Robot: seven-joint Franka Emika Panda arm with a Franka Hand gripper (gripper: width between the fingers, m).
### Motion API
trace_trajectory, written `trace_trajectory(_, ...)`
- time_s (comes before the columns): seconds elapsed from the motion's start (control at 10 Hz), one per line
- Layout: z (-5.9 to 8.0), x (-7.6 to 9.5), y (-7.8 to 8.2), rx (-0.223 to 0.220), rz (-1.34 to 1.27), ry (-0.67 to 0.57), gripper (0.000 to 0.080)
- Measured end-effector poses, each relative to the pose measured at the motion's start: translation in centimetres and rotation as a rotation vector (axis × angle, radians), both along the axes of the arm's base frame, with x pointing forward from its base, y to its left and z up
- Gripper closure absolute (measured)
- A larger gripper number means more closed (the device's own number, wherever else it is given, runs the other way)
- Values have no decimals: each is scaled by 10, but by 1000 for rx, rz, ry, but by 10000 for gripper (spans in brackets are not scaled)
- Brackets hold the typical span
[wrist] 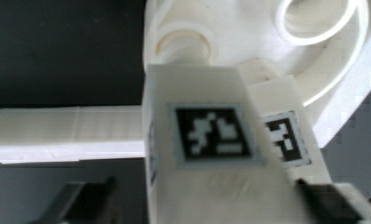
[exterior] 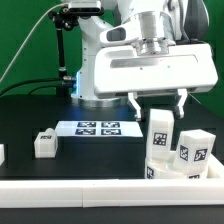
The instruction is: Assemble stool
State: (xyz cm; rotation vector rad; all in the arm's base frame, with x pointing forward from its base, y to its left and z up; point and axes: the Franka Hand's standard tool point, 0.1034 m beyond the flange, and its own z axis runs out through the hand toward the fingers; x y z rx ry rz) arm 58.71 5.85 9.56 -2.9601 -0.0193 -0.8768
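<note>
Exterior view shows you the gripper (exterior: 157, 108) partly open, holding nothing, just above an upright leg (exterior: 160, 133) at the lower right of the frame, with a second leg (exterior: 196, 150) beside it and a third leg (exterior: 44, 142) well apart at the left, near the marker board (exterior: 98, 128). Your wrist view puts that tagged leg (wrist: 214, 130) between the two fingers (wrist: 84, 198), with the seat (wrist: 324, 45) just behind it.

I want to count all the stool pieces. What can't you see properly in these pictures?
Seat: wrist view, cut off by the picture edge.
White piece: exterior view's left edge cuts it off; can't tell what it is.
Lone leg: exterior view, tag too small to read.
</note>
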Motion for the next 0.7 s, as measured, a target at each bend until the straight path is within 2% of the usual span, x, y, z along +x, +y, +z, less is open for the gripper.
trace_trajectory(0.1,0,0,0,0,0,2,247)
trace_trajectory(0.2,0,0,0,0,0,2,171)
trace_trajectory(0.3,0,0,0,0,0,2,153)
trace_trajectory(0.7,-1,0,0,0,0,2,151)
